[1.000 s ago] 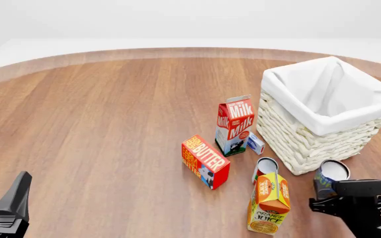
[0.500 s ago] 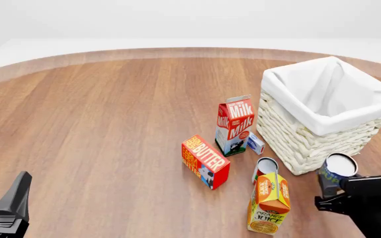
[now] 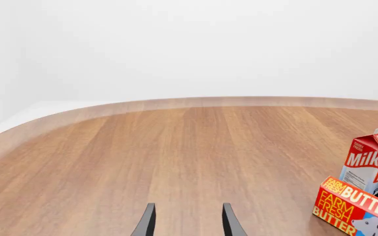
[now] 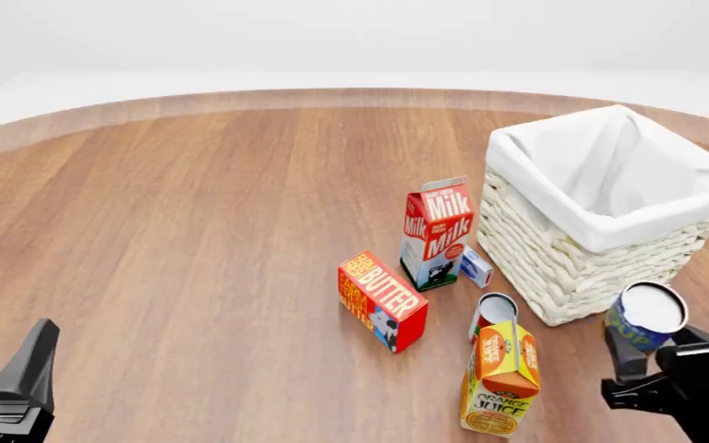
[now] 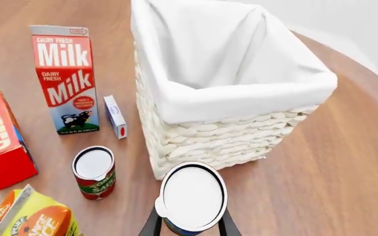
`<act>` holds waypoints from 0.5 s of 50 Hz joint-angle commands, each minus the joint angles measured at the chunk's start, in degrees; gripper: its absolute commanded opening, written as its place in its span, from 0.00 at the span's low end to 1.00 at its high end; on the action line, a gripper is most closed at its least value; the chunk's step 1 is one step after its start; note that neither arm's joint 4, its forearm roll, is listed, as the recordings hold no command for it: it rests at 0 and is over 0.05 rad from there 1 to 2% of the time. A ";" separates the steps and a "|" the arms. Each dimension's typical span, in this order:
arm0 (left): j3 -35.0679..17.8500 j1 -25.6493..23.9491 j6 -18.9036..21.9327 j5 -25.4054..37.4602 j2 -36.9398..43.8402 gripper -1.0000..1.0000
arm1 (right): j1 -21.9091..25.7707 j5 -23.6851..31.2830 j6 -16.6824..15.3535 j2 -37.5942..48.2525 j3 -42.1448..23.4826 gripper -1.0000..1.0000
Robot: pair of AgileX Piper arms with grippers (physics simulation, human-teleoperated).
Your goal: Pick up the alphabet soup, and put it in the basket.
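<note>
Near the counter's front right corner, the right end effector (image 5: 187, 227) pinches the alphabet soup (image 4: 645, 318) by its sides, held clear of the wood just in front of the basket (image 4: 552, 254). I judge the can rigid, smooth-walled and moderately heavy; a mid-body side grip suits it. The left end effector (image 3: 187, 222) stands spread and empty. The counter (image 4: 207, 231) is polished wood; walls plain white.
</note>
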 commanded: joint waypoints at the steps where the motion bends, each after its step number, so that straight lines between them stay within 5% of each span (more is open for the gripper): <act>1: 0.00 0.00 0.00 0.00 0.00 1.00 | 0.84 7.22 0.45 -9.56 -0.03 0.00; 25: 0.00 0.00 0.00 0.00 0.00 1.00 | 1.18 13.49 -2.30 -17.98 -1.79 0.00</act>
